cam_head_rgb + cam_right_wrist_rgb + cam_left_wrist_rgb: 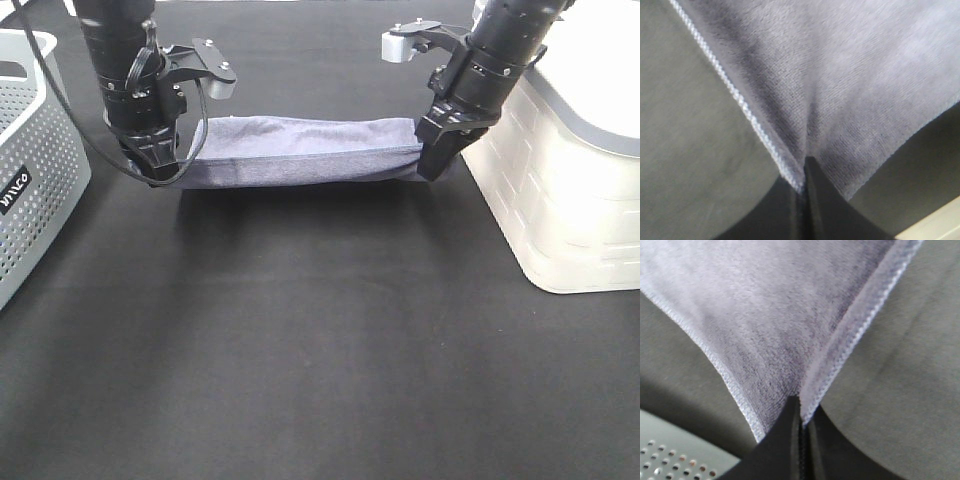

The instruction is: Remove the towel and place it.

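Hanging clamped, the towel (300, 150) spans from left hand (160, 172) to right hand (435, 165).

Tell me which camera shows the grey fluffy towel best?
The high camera: it shows the whole slate-grey terry towel stretched between the left gripper and right gripper. Each wrist view shows only a pinched corner with its stitched hem.

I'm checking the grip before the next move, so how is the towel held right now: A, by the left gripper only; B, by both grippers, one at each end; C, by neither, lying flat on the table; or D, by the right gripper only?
B: the towel spans between the left gripper and the right gripper, and each wrist view shows shut jaws pinching its hemmed edge.
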You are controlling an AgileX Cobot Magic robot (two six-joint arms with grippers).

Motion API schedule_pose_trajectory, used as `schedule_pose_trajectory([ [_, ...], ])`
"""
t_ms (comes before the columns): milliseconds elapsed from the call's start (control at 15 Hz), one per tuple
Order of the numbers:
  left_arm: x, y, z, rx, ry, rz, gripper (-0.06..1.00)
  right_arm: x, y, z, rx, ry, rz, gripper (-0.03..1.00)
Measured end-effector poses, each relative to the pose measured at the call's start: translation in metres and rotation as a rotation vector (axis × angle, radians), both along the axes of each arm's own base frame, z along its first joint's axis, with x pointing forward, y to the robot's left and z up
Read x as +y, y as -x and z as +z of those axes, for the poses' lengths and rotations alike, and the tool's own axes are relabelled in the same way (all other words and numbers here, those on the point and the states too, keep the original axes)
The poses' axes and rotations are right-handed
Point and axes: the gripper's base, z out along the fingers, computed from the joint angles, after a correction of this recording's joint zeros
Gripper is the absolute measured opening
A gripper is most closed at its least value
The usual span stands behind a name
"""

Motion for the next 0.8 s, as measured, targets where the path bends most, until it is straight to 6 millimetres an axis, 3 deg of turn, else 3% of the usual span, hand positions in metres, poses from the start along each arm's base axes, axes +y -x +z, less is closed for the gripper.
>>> schedule_pose_trajectory([
  [400,-0.004,0.003,-0.002,0.032,0.049,0.005,0.00,0.000,0.006,0.005,0.031,0.055,-0.055,0.00],
  [600,0.003,0.019,-0.019,0.113,0.033,0.036,0.00,0.015,0.011,0.005,0.027,0.106,-0.056,0.00],
  [800,0.008,0.037,-0.020,0.163,0.034,0.052,0.00,0.020,0.023,-0.002,0.072,0.124,-0.072,0.00],
])
